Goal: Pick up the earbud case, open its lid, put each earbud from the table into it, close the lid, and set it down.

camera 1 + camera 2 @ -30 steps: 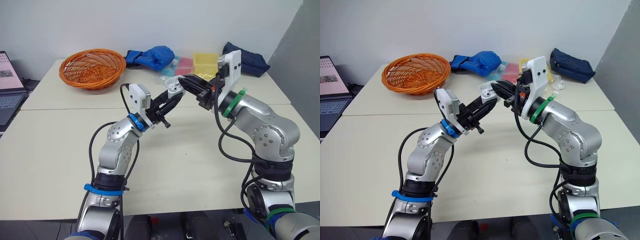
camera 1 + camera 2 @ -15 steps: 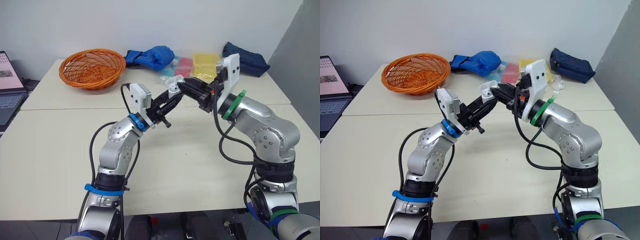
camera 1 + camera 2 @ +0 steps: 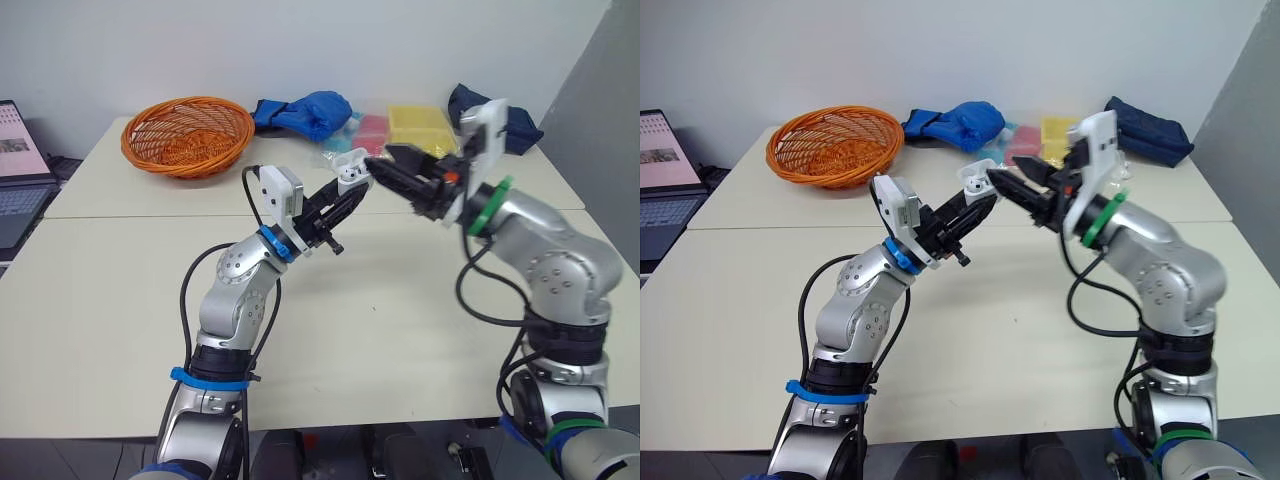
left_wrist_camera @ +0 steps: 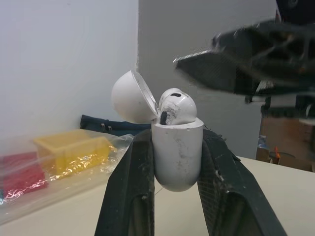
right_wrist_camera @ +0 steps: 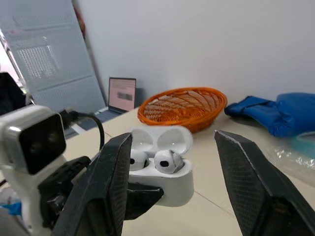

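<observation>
Over table (image 3: pixel 120 290), right gripper (image 3: pixel 380 158) has backed off the earbud case (image 3: pixel 352 170).

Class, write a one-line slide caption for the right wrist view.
Open right claw faces the lid-open earbud case, both earbuds inside, gripped by the left claw; orange basket behind.

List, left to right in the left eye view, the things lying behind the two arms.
laptop → orange basket → blue bag → pink packet → yellow packet → dark blue pouch
</observation>
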Robot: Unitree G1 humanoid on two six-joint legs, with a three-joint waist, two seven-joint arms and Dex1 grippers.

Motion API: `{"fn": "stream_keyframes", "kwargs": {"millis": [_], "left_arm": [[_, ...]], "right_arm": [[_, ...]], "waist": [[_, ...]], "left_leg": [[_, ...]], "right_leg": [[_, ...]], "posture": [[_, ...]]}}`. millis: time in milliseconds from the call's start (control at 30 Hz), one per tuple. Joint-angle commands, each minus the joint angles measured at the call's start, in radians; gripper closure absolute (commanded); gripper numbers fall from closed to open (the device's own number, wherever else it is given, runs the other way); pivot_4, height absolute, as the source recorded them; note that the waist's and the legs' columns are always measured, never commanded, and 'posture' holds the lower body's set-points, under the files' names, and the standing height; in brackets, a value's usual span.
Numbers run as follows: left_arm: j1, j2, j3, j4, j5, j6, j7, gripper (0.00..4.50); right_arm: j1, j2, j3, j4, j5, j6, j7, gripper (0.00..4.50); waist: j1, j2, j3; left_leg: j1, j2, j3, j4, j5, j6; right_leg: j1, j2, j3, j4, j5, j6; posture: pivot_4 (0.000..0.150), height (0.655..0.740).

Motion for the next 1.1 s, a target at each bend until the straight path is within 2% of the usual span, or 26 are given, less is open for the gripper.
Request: {"fn": "stream_keyframes", "kwargs": {"millis": [33,100,200,300,400,800,1100], "left_arm": [[-0.023,-0.001,-0.003,-0.034,-0.008,-0.018,-0.007,3.74],[-0.020,0.002,-0.010,-0.033,-0.009,-0.016,-0.020,3.74],[-0.016,0.007,-0.019,-0.034,-0.013,-0.011,-0.042,3.74],[-0.022,0.014,-0.025,-0.025,-0.013,-0.012,-0.062,3.74],[-0.026,0.020,-0.034,-0.019,-0.005,-0.016,-0.078,3.74],[-0.020,0.020,-0.050,-0.048,-0.009,-0.011,-0.093,3.74],[-0.016,0.016,-0.059,-0.036,-0.003,-0.021,-0.089,3.74]], "right_arm": [[-0.057,-0.049,-0.047,0.040,0.074,0.033,0.039,1.77],[-0.095,-0.110,-0.024,0.109,0.042,0.024,0.085,1.77],[-0.158,-0.192,0.050,0.229,-0.031,-0.018,0.185,2.32],[-0.240,-0.221,0.163,0.355,-0.160,-0.118,0.261,3.31],[-0.334,-0.192,0.228,0.471,-0.249,-0.148,0.252,4.38],[-0.412,-0.193,0.350,0.644,-0.402,-0.243,0.475,4.44],[-0.424,-0.162,0.325,0.552,-0.356,-0.125,0.545,4.44]], "waist": [[-0.001,0.000,0.000],[-0.002,0.000,0.000],[-0.001,0.000,0.000],[-0.005,0.000,0.000],[-0.009,0.000,0.000],[0.002,0.000,0.000],[0.002,0.000,0.000]], "left_leg": [[0.000,0.000,0.000,0.000,0.000,0.000],[0.000,0.000,0.000,0.000,0.000,0.000],[0.001,0.000,0.000,-0.001,0.000,0.000],[0.000,0.000,0.001,-0.001,0.000,0.000],[0.000,0.001,0.002,-0.001,0.000,0.000],[-0.008,0.000,0.000,-0.001,0.000,0.000],[-0.009,0.001,-0.001,-0.001,-0.001,0.001]], "right_leg": [[0.000,0.000,0.000,0.000,0.000,0.000],[0.000,0.000,0.000,0.000,0.000,0.000],[0.000,0.001,0.000,0.000,0.000,0.000],[-0.001,0.001,0.001,0.000,0.000,0.000],[-0.003,0.001,0.002,0.001,0.000,0.000],[-0.006,0.000,-0.001,-0.007,0.002,0.001],[-0.006,0.000,-0.001,-0.008,0.002,0.000]], "posture": [[0.150,0.7400],[0.150,0.7400],[0.150,0.7400],[0.150,0.7400],[0.150,0.7400],[0.150,0.7400],[0.150,0.7400]]}}
